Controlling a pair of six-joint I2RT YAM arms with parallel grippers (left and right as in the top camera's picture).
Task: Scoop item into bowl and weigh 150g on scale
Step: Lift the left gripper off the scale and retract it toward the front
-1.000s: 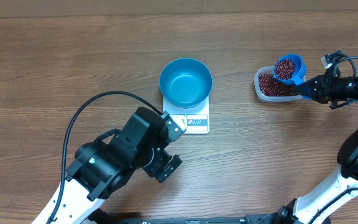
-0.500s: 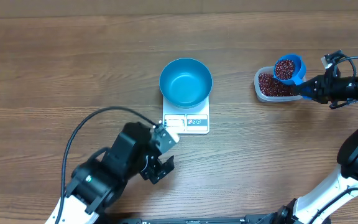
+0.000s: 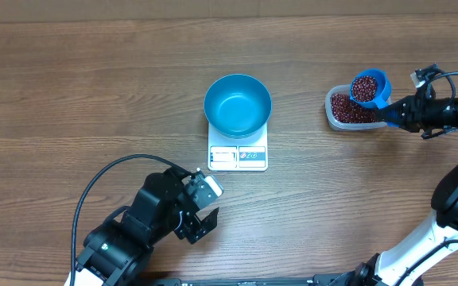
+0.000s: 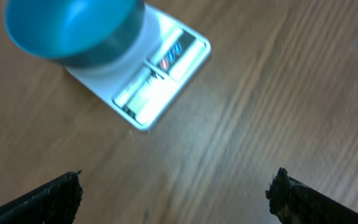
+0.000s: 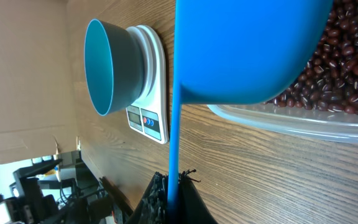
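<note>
The right gripper [image 3: 396,114] clamps the blue scoop [image 3: 383,86], full of beans [image 3: 363,87], over the right tub [image 3: 328,103]; the left gripper [image 3: 204,206] is wide open, empty.

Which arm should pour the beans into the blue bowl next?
Right, probably. The right gripper is shut on the scoop, which is heaped with beans and sits above the tub. The left gripper is open and empty, off to the front of the scale and bowl.

Bowl [image 3: 238,105] on scale [image 3: 238,157]; tub [image 3: 329,107] right, scoop [image 3: 369,87] seemingly over it.
</note>
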